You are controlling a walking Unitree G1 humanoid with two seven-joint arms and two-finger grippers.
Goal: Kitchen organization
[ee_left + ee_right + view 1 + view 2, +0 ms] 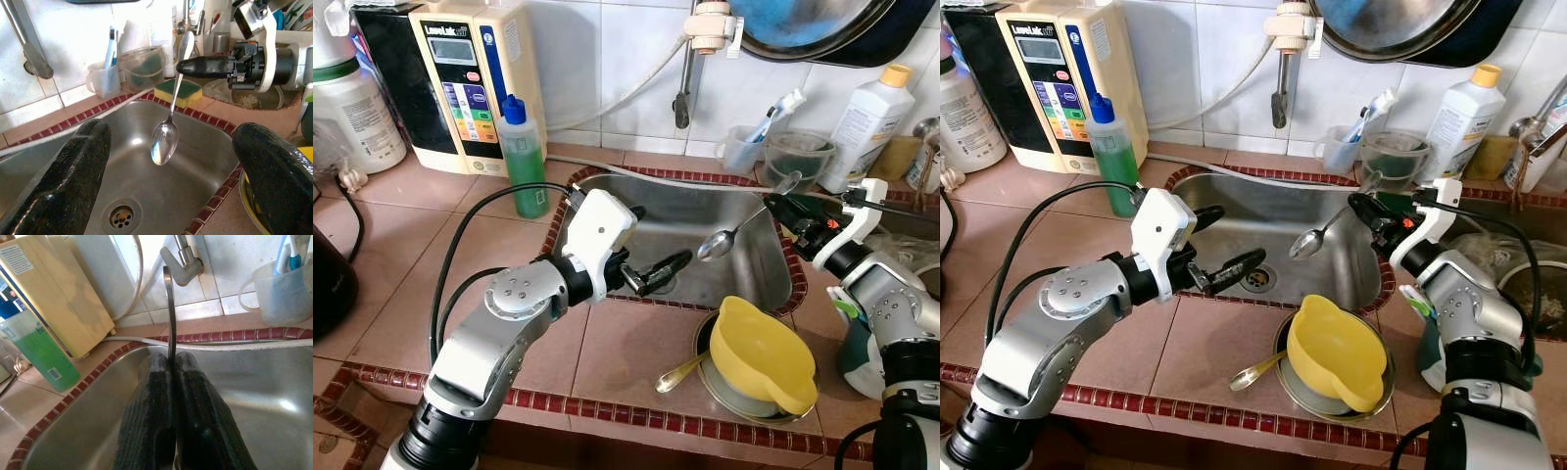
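Two silver arms reached over a steel sink (744,274) set in a tiled surface (401,235). The right arm bent in from the right, its pincer (781,208) clamped on the handle of a spoon (729,238), which hung tilted over the basin with its bowl lowest. The left arm stretched across from the left, elbow low, its pincer (651,245) held with fingers (73,171) wide apart above the sink's near left part, facing the spoon. On the surface in front of the sink sat a metal plate (717,392) carrying a yellow bowl (759,352), a second spoon (680,372) sticking out beneath it. A green soap bottle (523,162) stood to the left of the sink, beside its back left corner.
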